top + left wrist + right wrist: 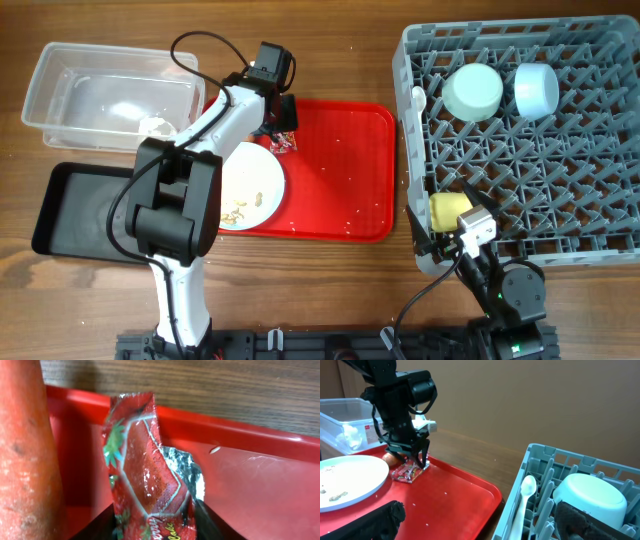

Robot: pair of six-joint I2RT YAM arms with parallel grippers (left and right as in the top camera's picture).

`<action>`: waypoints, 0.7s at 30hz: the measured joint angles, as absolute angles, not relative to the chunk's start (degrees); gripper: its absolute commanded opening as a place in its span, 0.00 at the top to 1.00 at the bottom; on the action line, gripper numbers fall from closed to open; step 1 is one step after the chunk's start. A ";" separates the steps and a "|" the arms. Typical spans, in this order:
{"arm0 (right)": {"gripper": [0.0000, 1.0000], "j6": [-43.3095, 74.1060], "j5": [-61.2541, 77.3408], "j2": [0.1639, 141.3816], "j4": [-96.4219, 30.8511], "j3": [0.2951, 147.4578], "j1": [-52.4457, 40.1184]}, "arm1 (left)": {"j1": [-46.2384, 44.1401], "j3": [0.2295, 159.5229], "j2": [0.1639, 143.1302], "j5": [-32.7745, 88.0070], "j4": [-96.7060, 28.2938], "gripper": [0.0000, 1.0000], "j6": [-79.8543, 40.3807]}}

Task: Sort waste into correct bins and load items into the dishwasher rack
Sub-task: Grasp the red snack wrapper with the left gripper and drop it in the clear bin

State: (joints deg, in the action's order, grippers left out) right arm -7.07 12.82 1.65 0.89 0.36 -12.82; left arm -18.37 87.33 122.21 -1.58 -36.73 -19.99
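Red printed snack wrapper, back-left on flat red tray, points lengthwise away from left gripper, still closing on it.

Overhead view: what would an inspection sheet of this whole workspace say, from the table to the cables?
Surface: wooden table, grain showing.
Job's things: mint bowl, blue bowl, white spoon and yellow cup in the rack; plate with crumbs on the red tray; carrot beside the wrapper; tissue in the clear tub; black tray, nothing seen in it.
Clutter: pale specks on the red tray.
Grippers: left gripper fingers closing on the wrapper; right gripper open, at the rack's corner.
Cables: black cable loops by the left gripper; second cable trails behind the right gripper.
Surroundings: brown wall behind the table.
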 measured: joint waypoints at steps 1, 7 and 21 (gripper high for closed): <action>0.00 -7.07 12.82 1.65 0.89 0.36 -12.82 | -18.37 87.33 122.21 -1.45 -36.25 0.56 -20.10; 0.01 -7.07 12.82 1.65 0.89 0.36 -12.82 | -18.61 87.33 122.54 -1.41 -34.24 0.92 -19.94; 0.00 -7.05 12.82 1.65 0.89 0.36 -12.82 | -8.91 93.76 104.62 -3.01 -45.71 0.96 -25.02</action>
